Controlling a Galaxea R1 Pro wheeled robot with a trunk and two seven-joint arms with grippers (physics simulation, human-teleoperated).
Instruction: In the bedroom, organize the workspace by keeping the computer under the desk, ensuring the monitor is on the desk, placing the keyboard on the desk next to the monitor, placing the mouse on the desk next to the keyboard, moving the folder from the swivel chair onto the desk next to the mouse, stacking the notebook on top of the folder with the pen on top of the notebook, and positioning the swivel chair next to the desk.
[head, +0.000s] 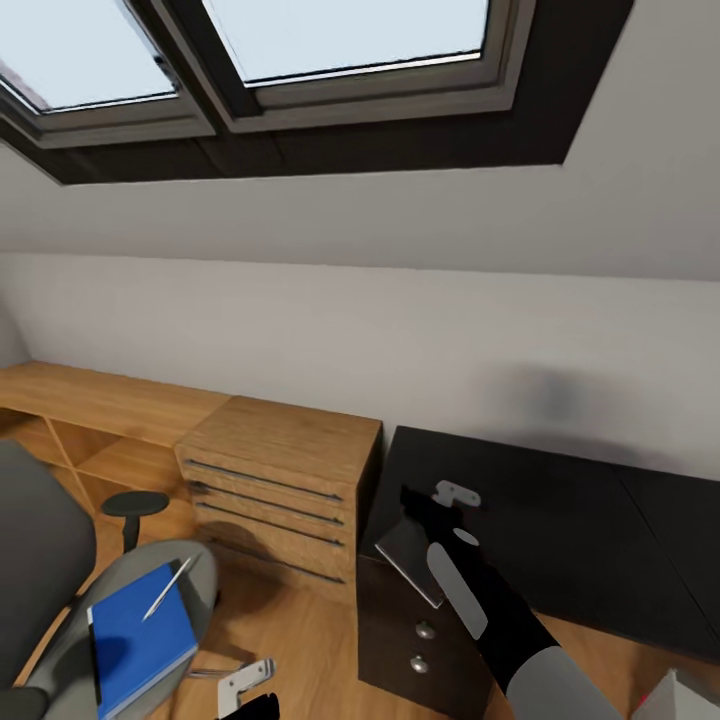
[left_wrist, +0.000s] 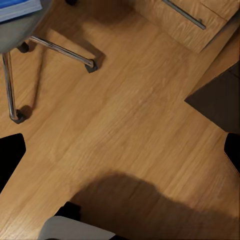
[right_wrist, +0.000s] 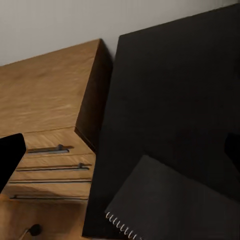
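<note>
The grey swivel chair (head: 40, 560) stands at the lower left of the head view. The blue folder (head: 140, 640) lies on its seat, with the silvery pen (head: 167, 588) on top of it. The dark spiral-bound notebook (head: 410, 560) (right_wrist: 170, 200) is at the left front corner of the black desk (head: 560, 520), poking past the front edge. My right gripper (head: 445, 510) hovers just above the notebook, open, its fingers (right_wrist: 10, 160) spread wide. Low beside the chair, my left gripper (head: 245, 698) is open over bare floor, near the chair's chrome base (left_wrist: 60, 50).
A light wooden drawer unit (head: 280, 490) with bar handles stands against the desk's left end. A low wooden shelf (head: 100, 400) runs along the wall behind the chair. Skylights (head: 340, 40) sit in the sloped ceiling. Wood floor (left_wrist: 125, 130) lies between chair and desk.
</note>
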